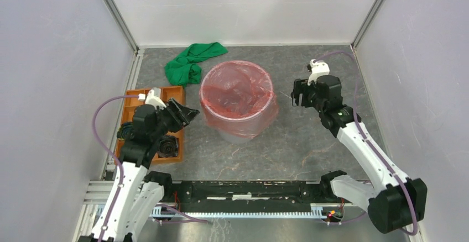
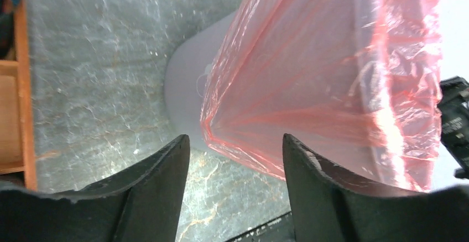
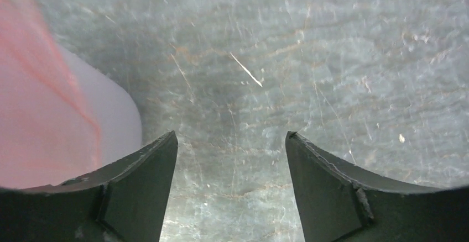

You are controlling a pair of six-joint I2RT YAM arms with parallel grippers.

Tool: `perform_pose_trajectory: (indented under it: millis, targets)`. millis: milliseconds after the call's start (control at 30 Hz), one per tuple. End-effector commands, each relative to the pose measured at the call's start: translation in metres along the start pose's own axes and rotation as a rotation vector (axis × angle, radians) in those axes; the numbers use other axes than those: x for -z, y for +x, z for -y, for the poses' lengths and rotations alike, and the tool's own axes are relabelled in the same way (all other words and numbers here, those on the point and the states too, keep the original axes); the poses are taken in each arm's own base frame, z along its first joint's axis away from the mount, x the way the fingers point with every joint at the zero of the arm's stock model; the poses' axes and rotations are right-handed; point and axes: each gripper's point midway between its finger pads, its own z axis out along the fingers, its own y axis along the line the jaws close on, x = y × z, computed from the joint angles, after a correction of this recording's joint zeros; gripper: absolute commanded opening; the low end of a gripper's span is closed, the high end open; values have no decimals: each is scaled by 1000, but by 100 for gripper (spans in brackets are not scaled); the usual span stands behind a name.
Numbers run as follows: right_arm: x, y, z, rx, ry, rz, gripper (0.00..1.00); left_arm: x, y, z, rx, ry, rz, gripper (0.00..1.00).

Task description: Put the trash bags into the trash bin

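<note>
The translucent red trash bag [image 1: 239,93] lines the round light-grey trash bin [image 1: 239,134] at the table's middle, its edge folded over the rim and hanging down the wall. In the left wrist view the bag [image 2: 332,82] drapes over the bin wall [image 2: 185,95]. My left gripper [image 1: 191,113] is open and empty, just left of the bin. My right gripper [image 1: 297,94] is open and empty, to the right of the bin. The right wrist view shows the bag [image 3: 33,120] and bin [image 3: 119,120] at its left edge.
A green cloth [image 1: 191,62] lies behind the bin at the back left. An orange compartment tray [image 1: 174,95] with dark parts sits under the left arm. Grey walls close in the left, right and back sides.
</note>
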Motion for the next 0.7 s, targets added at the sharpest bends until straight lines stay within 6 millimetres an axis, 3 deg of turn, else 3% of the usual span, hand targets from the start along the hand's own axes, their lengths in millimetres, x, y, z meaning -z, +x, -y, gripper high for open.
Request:
perform_pose_trajectory:
  millis: [0,100,233,467,667]
  targets:
    - [36,-52,-36,-18,-216,155,84,17,-26,-2,-64,-69,124,72]
    - [55,-67,-77,-74,-459,270,93,7,-29,13,-22,9,124,73]
    - [57,-61,-105,-137,-645,305,95,-18,-19,22,46,98,49,72]
    - [37,-22,-131,-242,-824,243,93,-45,-3,28,84,218,-47,78]
    - [21,8,-137,-268,-821,187,91,-56,22,10,149,221,-107,78]
